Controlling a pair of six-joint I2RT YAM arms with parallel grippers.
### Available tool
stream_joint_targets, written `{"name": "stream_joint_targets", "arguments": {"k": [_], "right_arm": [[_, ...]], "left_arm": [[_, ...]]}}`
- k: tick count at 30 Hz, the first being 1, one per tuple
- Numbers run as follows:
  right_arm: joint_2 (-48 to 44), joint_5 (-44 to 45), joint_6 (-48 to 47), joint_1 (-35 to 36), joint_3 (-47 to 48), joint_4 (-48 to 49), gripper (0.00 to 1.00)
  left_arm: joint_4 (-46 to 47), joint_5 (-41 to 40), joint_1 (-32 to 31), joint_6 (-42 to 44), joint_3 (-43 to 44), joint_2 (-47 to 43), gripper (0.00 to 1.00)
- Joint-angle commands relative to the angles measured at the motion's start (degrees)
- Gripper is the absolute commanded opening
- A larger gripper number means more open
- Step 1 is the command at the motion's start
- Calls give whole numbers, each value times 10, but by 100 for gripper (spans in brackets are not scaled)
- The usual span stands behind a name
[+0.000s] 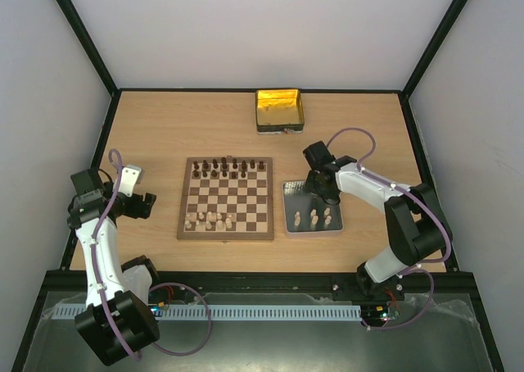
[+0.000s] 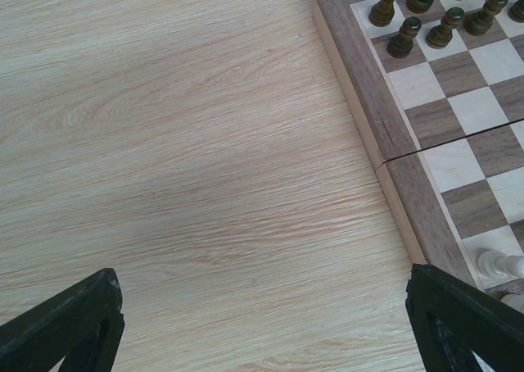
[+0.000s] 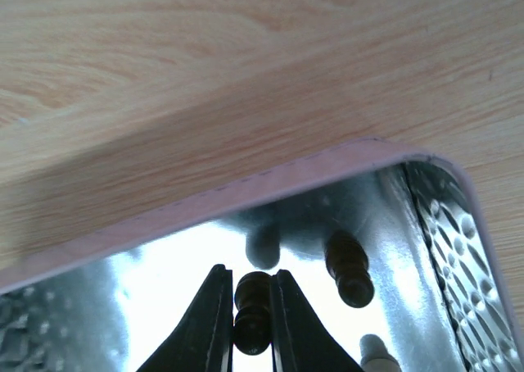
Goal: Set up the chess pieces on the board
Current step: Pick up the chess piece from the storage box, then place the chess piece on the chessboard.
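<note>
The chessboard (image 1: 227, 198) lies mid-table, with dark pieces (image 1: 229, 168) in its far rows and several cream pieces (image 1: 210, 220) near its front edge. My right gripper (image 1: 320, 193) is over the far part of the grey metal tray (image 1: 288, 193). In the right wrist view it (image 3: 250, 283) is shut on a dark brown piece (image 3: 252, 310) lifted just off the tray. A second dark piece (image 3: 349, 267) lies beside it. My left gripper (image 1: 146, 204) is open and empty left of the board; its fingertips (image 2: 74, 327) hover over bare table beside the board's edge (image 2: 360, 102).
Several cream pieces (image 1: 312, 218) stand at the tray's near end; one (image 3: 378, 356) shows in the right wrist view. A yellow-gold tin (image 1: 280, 111) sits at the back centre. Black frame rails edge the table.
</note>
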Motion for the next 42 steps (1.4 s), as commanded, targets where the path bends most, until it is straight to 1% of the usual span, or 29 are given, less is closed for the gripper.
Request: {"name": "stream_joint_targets", "arguments": {"k": [1,5,12,17,22,29,42], "right_arm": [[-1,1,-8,0,57,-62,8],[17,-2,-13,14,110,-96,8],[87,9,-8,78,261,-148,8],[159,5,1,120,352,-158,8],[223,-2,6,143,412,-155,7],[265,-4,4,160,449,-155,7],[303,-12,3,170,466,-140,7]], "left_arm": [[-7,5,5,7,-8,0,94],[-7,6,5,8,-7,0,94],[-7,5,5,6,-7,0,94],[-5,4,5,5,-8,1,94],[-4,3,5,3,-7,0,94],[-4,3,5,5,-7,1,94],[-7,5,5,6,-8,1,94]]}}
